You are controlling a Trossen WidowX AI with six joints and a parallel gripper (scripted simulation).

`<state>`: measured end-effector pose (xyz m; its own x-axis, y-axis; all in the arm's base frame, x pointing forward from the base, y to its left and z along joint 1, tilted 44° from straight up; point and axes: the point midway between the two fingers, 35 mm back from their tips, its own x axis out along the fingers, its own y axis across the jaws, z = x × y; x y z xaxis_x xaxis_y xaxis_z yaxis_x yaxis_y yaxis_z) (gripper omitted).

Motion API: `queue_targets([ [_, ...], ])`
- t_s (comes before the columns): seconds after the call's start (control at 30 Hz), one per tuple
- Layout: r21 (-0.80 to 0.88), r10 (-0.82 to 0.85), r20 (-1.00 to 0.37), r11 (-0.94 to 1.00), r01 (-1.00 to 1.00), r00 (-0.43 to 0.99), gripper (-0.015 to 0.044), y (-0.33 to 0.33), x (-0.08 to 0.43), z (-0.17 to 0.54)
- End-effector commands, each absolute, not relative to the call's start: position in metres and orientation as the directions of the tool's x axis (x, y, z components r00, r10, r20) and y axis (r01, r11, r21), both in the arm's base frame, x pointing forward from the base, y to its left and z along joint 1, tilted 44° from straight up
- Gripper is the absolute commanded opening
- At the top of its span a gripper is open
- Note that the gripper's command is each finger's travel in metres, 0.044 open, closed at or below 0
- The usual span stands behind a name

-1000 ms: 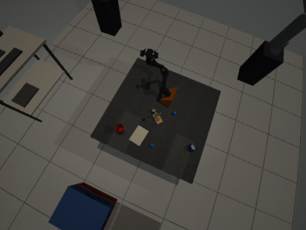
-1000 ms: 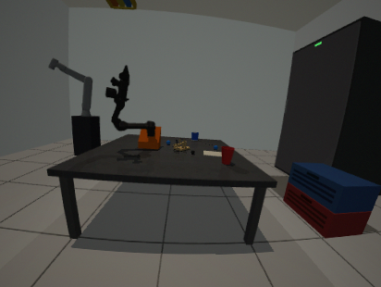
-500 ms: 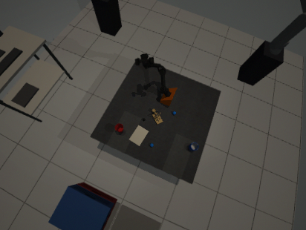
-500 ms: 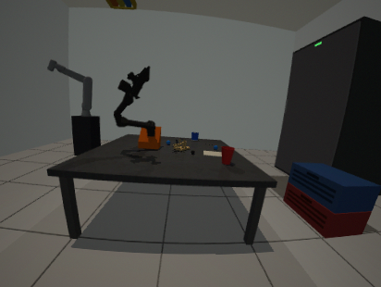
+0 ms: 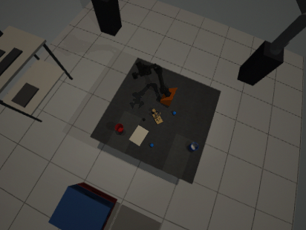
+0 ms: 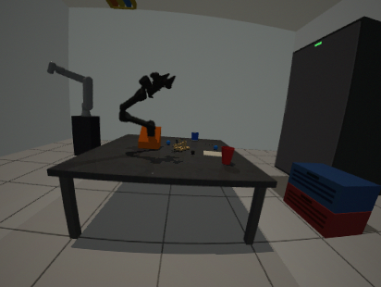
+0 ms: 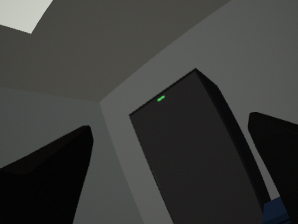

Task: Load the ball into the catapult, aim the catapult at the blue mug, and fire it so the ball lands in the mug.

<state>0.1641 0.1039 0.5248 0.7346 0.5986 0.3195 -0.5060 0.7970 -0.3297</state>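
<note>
My gripper [image 5: 136, 70] [image 6: 172, 81] [image 7: 173, 127] is open and empty, raised high above the table on the side away from the blue mug. The tan catapult [image 5: 157, 118] [image 6: 181, 146] stands near the middle of the table. One blue ball [image 5: 174, 113] [image 6: 168, 143] lies beside it, towards the orange base. Another blue ball [image 5: 151, 145] [image 6: 215, 147] lies near the pale sheet. The blue mug [image 5: 193, 147] [image 6: 194, 136] stands upright near a table corner. Whether the catapult's cup holds anything is too small to tell.
A red cup [image 5: 119, 127] [image 6: 227, 155] stands near the table edge opposite the mug. A pale flat sheet [image 5: 139, 135] [image 6: 213, 153] lies beside it. A small black object [image 5: 144, 119] [image 6: 192, 152] lies near the catapult. The orange base [image 5: 171, 93] [image 6: 149, 141] carries the arm.
</note>
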Motion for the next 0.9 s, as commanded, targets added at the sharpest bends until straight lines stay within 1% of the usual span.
queue_targets([
  [0.0, -0.295, 0.568, 0.219, 0.813, -0.501, 0.793, 0.0440, 0.107, 0.199, 0.503],
  [0.23, -0.244, 0.504, 0.024, 0.840, -0.484, 0.863, 0.0440, 0.112, 0.254, 0.458],
  [0.43, -0.219, 0.434, -0.150, 0.862, -0.458, 0.888, 0.0440, 0.113, 0.293, 0.414],
  [0.63, -0.218, 0.353, -0.323, 0.875, -0.432, 0.878, 0.0440, 0.113, 0.324, 0.366],
  [0.87, -0.242, 0.242, -0.511, 0.880, -0.408, 0.825, 0.0440, 0.110, 0.348, 0.308],
])
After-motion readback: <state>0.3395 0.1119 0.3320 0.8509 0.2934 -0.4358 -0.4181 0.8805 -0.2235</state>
